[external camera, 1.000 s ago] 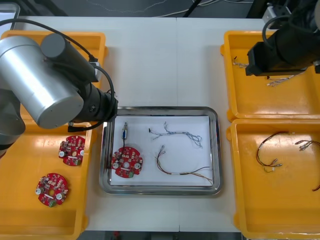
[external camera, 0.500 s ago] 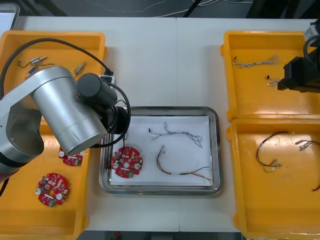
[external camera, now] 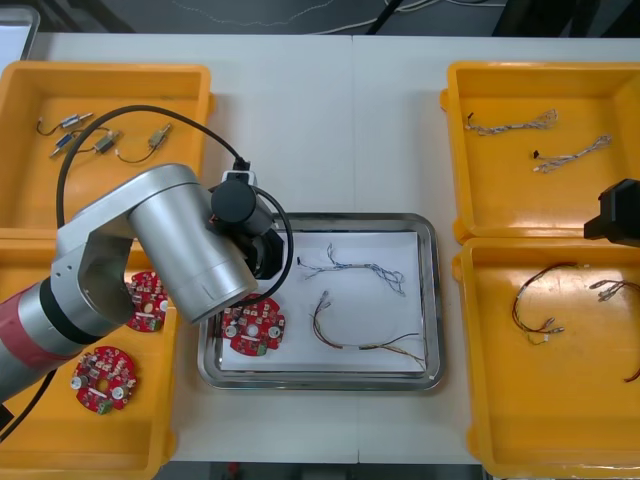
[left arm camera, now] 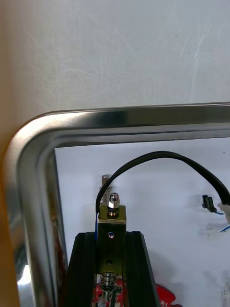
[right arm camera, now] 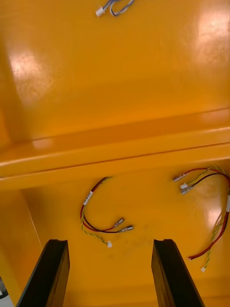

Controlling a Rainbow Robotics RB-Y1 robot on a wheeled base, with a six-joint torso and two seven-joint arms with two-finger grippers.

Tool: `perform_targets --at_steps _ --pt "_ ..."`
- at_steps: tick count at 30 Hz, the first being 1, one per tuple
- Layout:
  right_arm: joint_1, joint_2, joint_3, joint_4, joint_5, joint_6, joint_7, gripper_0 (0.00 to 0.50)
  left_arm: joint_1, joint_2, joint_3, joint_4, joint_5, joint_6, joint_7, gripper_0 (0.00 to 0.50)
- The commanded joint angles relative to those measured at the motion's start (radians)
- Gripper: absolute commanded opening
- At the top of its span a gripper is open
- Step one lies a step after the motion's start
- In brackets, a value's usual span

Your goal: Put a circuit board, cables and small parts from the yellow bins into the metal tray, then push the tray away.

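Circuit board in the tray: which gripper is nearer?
Left. The left gripper, shut on a small metal part, hangs beside the circuit board; the right gripper is over a yellow bin beyond the tray.

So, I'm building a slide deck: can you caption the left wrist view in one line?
Left end effector shut on a small metal part at a corner of the white-lined metal tray.
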Motion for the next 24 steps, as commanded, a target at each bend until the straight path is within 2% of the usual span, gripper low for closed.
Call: perform_targets --at_steps 1,11,18,24 --pt "0.041 -0.037 -0.039 -0.050 -0.011 0.003 0.020 0.500 -0.045 -0.042 -0.031 0.019 -0.019 -0.024 0.094 0.000" --pt "0.067 -0.035 -0.043 -0.086 -0.018 0.003 0.023 0.500 -0.065 -0.045 -0.074 0.019 0.010 -0.042 0.140 0.000" --pt "0.078 -0.032 -0.043 -0.086 0.020 0.003 0.024 0.500 -0.080 -0.045 -0.092 0.019 0.056 -0.045 0.163 0.000" --pt "0.104 0.000 -0.045 -0.086 0.055 0.003 0.033 0.500 -0.089 -0.045 -0.101 0.019 0.096 -0.024 0.165 0.000"
